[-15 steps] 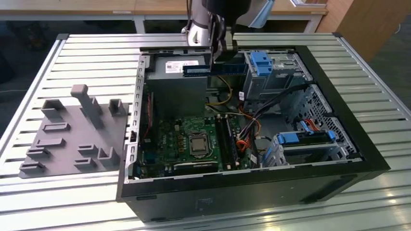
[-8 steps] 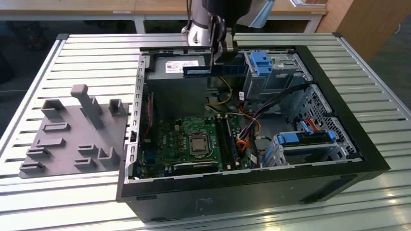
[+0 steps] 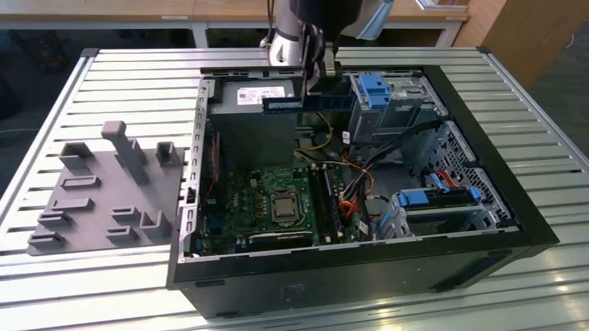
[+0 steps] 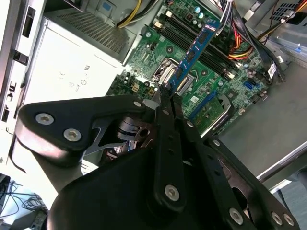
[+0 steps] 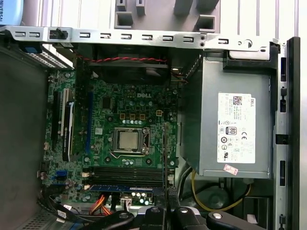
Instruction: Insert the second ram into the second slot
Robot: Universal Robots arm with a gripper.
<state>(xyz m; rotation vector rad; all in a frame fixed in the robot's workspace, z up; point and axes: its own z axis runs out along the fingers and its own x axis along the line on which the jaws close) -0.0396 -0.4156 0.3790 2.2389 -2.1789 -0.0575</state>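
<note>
count | we log 1 open PC case (image 3: 322, 284) on 1 bench (image 3: 138, 76) | 1 motherboard (image 3: 247, 198) | 1 CPU socket (image 5: 128, 140) | 1 power supply (image 5: 235, 124) | 2 drive cages (image 3: 402, 103) | 1 grey fixture plate (image 3: 101, 186) | 2 blue ram sticks (image 4: 194, 50) | 1 gripper (image 4: 165, 93)

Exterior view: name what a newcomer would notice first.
The open case on the slatted table, its green motherboard bare. Above it, the gripper is shut on the blue ram. A grey fixture plate lies at the exterior view's left.

Workshop lab, slatted aluminium workbench (image 3: 138, 76)
</note>
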